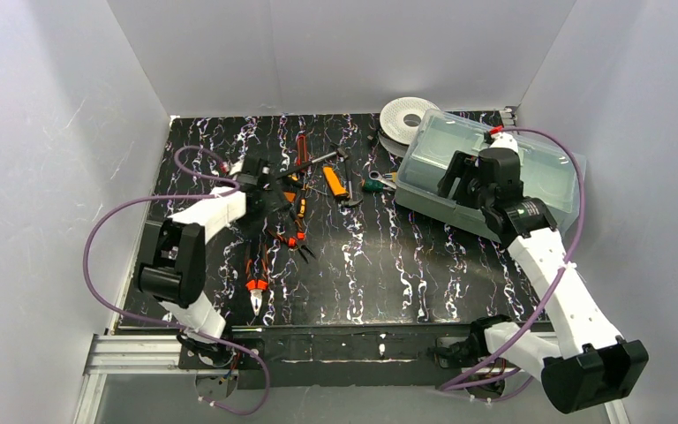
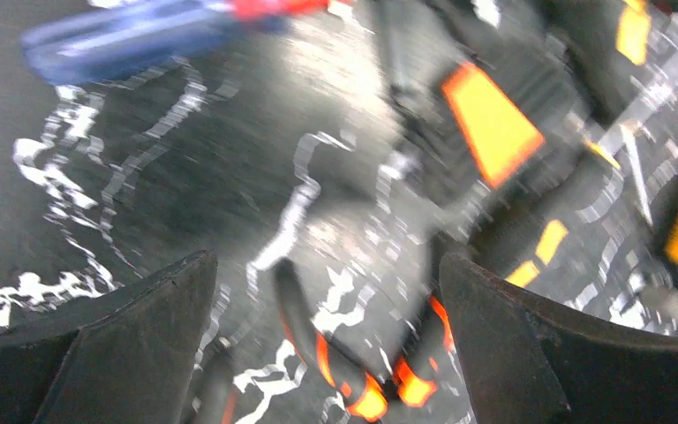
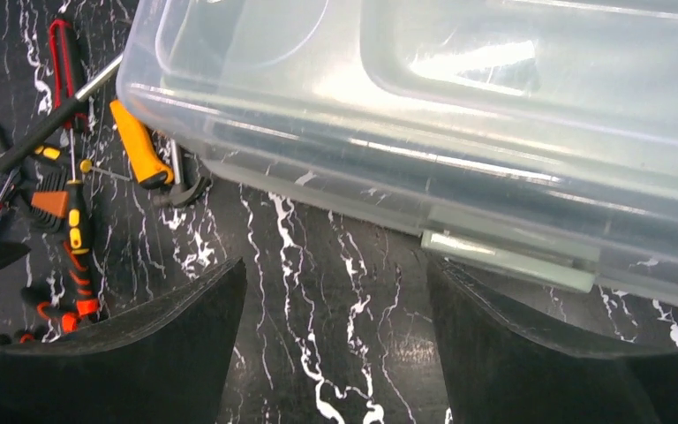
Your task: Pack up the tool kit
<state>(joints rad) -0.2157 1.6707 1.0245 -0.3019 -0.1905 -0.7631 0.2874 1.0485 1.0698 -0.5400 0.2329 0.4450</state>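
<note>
Tool-kit box (image 1: 433,210), pale green with its clear lid (image 1: 446,141) on top, sits at the back right of the black marbled tabletop (image 1: 406,265), with a white spool (image 1: 406,115) just behind its left corner. The right claw (image 3: 335,265) hangs over the box's near left edge with its fingers spread wide and nothing between them; in the right wrist view the box's front wall and its latch tab (image 3: 508,261) lie just beyond the fingertips. The kit's loose tools lie well left of the box. A green-handled tool (image 3: 141,155) rests just beside the box's corner. The left claw (image 2: 325,261) is also wide open and empty, low over a heap of orange-and-black pliers (image 1: 293,219); its view is blurred. Another pair of orange pliers (image 1: 256,287) lies apart, nearer the arms.
</note>
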